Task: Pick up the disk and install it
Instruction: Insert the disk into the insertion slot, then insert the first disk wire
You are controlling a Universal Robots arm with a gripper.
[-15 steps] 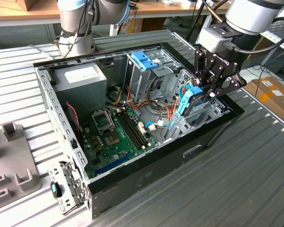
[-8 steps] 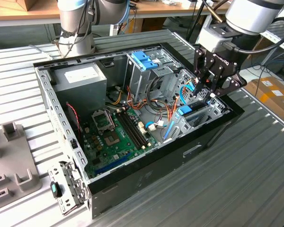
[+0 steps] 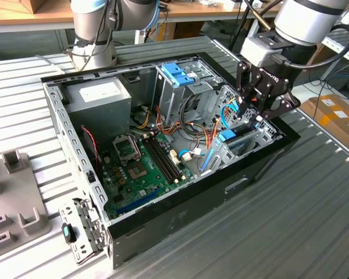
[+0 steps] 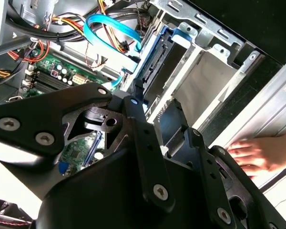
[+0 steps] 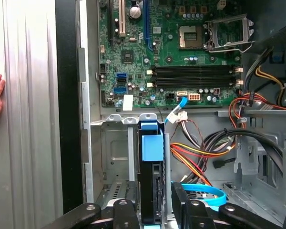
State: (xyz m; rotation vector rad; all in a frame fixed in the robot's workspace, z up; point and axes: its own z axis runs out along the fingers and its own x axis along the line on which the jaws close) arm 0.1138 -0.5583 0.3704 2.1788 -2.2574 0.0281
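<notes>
Seating the disk (image 5: 151, 162) looks to be the step in hand. In the first wrist view it stands on edge, partway into the bay (image 5: 112, 152) at the exterior view's right end of the case (image 3: 180, 224). The hand (image 5: 153, 212) is part open around it, a finger to each side. Doing this well likely means holding the disk square to the bay walls, pressing straight and gently, and staying off the cables (image 5: 195, 157) just beside.

Lab: aluminium bench (image 3: 314, 232), open computer (image 3: 174, 221)
</notes>
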